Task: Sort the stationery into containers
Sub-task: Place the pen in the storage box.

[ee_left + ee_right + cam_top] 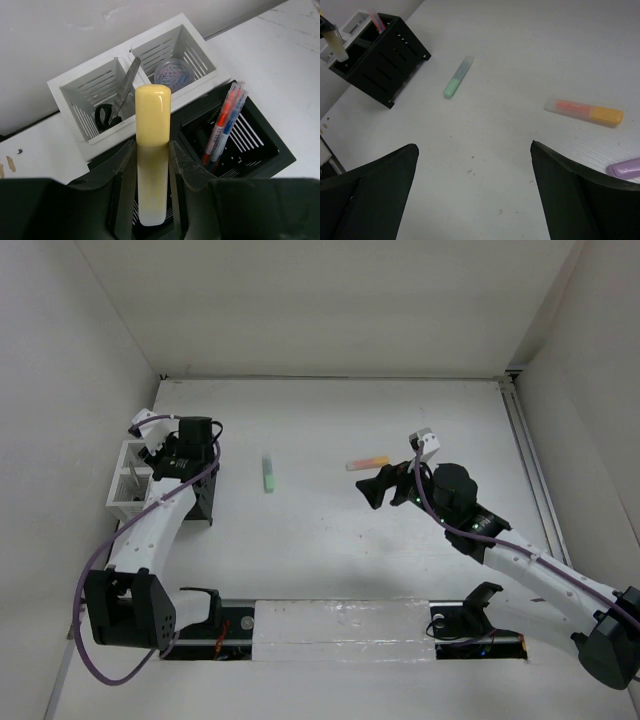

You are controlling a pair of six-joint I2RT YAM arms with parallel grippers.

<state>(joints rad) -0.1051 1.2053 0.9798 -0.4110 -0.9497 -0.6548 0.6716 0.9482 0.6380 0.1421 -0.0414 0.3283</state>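
Now, left gripper (pixel 151 147) clamped on the yellow highlighter (pixel 152 115), cap up, poised over the black box (pixel 250 140), next to the compartment holding the pens (pixel 225 122). Looks like the placing step: lower it straight, then let go. Just behind, the white box (pixel 67 107) holds scissors (pixel 112 107) and paper clips (pixel 172 75), so stay off that rim. Right gripper (pixel 474 147) hovers empty, jaws wide apart, over the table (pixel 520 40). Green highlighter (pixel 456 79), orange highlighter (pixel 584 111) and purple highlighter (pixel 625 167) lie loose, nothing blocking them.
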